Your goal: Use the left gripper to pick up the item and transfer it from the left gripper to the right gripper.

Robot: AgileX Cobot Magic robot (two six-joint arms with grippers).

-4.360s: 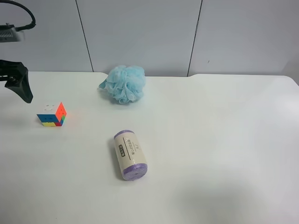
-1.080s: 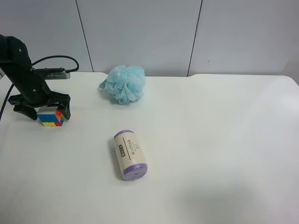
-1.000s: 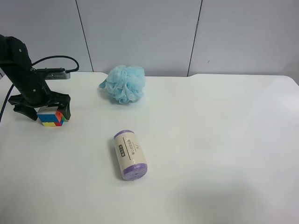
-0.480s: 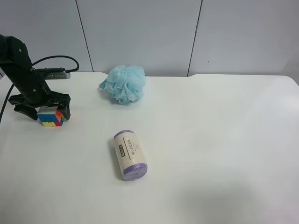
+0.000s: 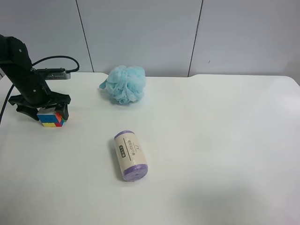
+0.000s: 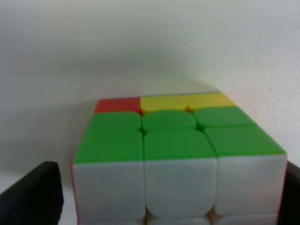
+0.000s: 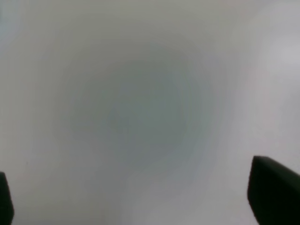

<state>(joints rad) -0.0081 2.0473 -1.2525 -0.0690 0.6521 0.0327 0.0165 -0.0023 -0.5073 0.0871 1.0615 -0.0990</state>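
Observation:
The puzzle cube (image 5: 52,119) sits on the white table (image 5: 211,140) at the exterior high view's left. My left gripper (image 5: 47,114) is lowered over it, with one finger on each side. In the left wrist view the cube (image 6: 173,154) fills the frame, green and white faces showing, between the two black fingertips (image 6: 33,197). A thin gap shows beside one finger. The cube rests on the table. My right gripper (image 7: 140,197) is open and empty over bare white surface. It is out of the exterior high view.
A light blue mesh bath puff (image 5: 124,83) lies at the back of the table. A white roll with purple ends (image 5: 130,155) lies near the middle. A black cable (image 5: 51,60) arcs behind the left arm. Grey wall panels stand behind the table.
The left arm came down over the cube. In the last half second its fingers have drawn slightly inward around it. The cube, roll and puff have not moved.

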